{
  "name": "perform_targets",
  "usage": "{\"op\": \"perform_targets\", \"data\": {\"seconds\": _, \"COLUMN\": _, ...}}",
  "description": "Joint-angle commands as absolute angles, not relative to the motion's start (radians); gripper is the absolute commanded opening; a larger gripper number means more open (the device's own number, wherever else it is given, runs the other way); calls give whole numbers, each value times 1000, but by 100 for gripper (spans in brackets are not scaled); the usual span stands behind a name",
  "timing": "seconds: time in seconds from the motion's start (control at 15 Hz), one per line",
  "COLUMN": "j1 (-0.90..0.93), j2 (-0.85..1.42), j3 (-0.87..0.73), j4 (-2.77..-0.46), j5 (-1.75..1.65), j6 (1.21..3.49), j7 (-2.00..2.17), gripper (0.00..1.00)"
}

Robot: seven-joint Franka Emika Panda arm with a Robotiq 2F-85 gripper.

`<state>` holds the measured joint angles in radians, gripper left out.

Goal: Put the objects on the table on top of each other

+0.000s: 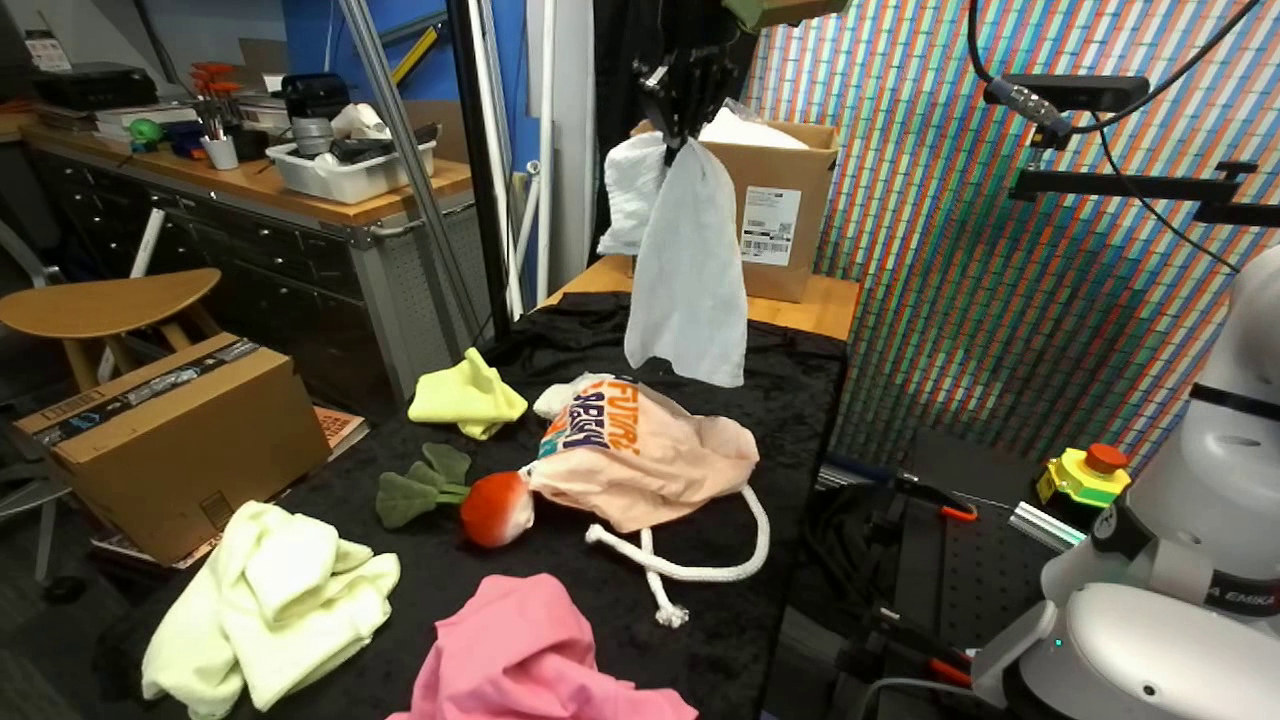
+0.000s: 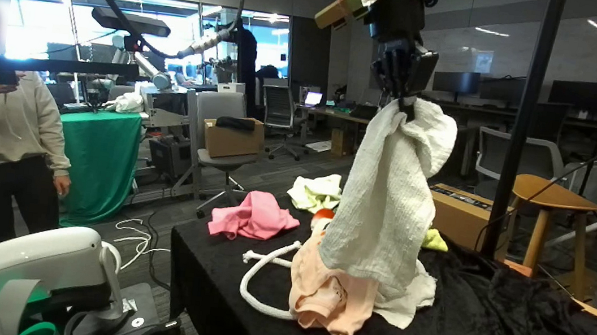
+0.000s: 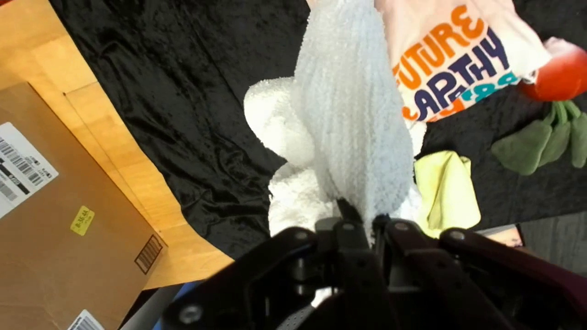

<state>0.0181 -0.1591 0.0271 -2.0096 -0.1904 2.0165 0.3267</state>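
Above the black-draped table, in an exterior view, the gripper has its jaws closed on a white towel, which hangs folded from the pinch; a strip of black shows between its lower edge and the printed peach cloth. A white cord loops out at that cloth's edge, and around the cloth lie a plush radish, a yellow cloth, a pale yellow-green cloth and a pink cloth.

In an exterior view, the towel hangs in front of the peach cloth and hides part of it; a white cloth lies at the peach cloth's side. A person in a cream hoodie stands beside a green-draped table.

Seen from the wrist, the towel is pinched between the fingertips. The peach cloth's lettering, FUTURE APATHY, lies toward the right, with the radish and yellow cloth, while a labelled cardboard box stands at the left.
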Motion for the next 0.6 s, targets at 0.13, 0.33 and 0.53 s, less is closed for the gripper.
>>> {"op": "perform_targets", "data": {"seconds": 0.13, "j1": 32, "j2": -54, "j3": 55, "j4": -1980, "j5": -186, "j6": 1976, "j7": 242, "gripper": 4}}
{"op": "perform_targets", "data": {"seconds": 0.33, "j1": 42, "j2": -23, "j3": 62, "j4": -1979, "j5": -192, "j6": 1971, "j7": 224, "gripper": 4}}
{"op": "perform_targets", "data": {"seconds": 0.53, "j1": 49, "j2": -5, "j3": 62, "j4": -1975, "j5": -188, "j6": 1964, "j7": 212, "gripper": 34}}
